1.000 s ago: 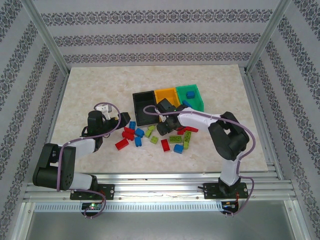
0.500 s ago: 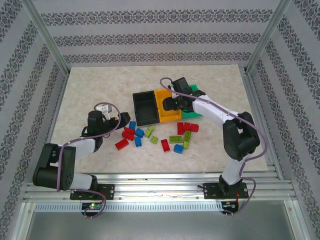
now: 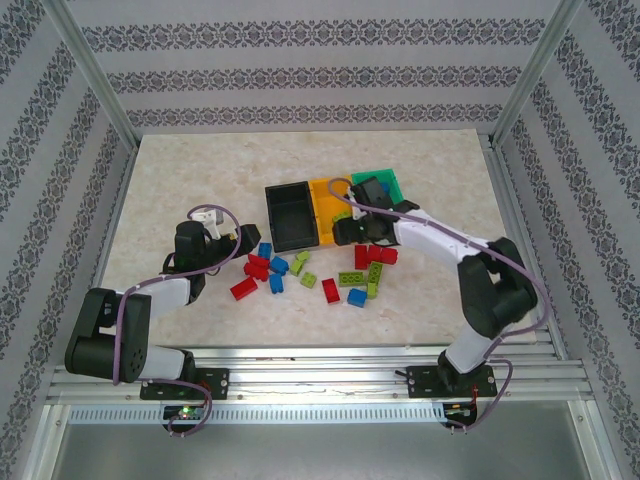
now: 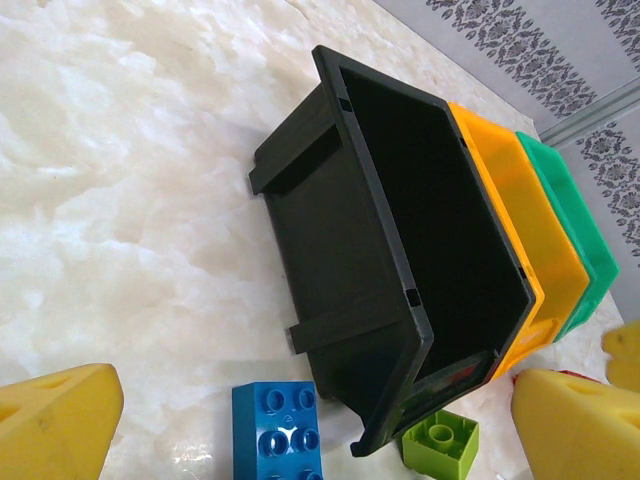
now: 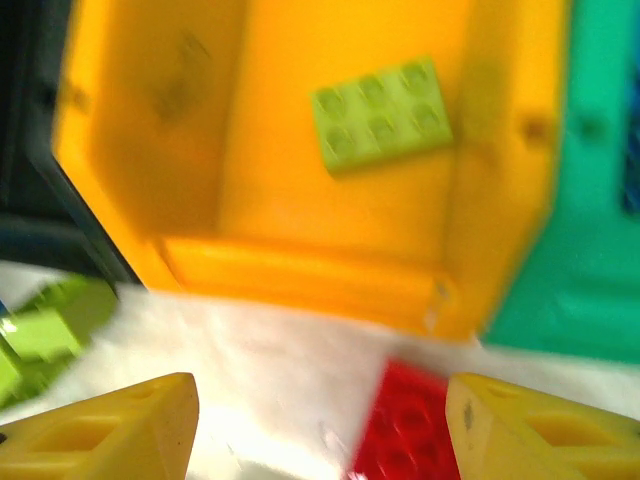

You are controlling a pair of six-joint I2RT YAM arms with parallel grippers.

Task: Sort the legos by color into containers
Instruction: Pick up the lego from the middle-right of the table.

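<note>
Our right gripper (image 5: 320, 400) hangs open and empty over the yellow-orange bin (image 5: 300, 270), which holds a lime brick (image 5: 385, 112); next we should fetch another.

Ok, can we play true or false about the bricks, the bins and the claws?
1. A lime green brick lies inside the yellow-orange bin. True.
2. The black bin sits in the middle of the row. False: the yellow-orange bin is in the middle, and the black one is at one end.
3. The right claw is holding a red brick. False: the claw is open with nothing in it, and the red brick lies on the table.
4. A blue brick lies on the table close to the black bin. True.
</note>
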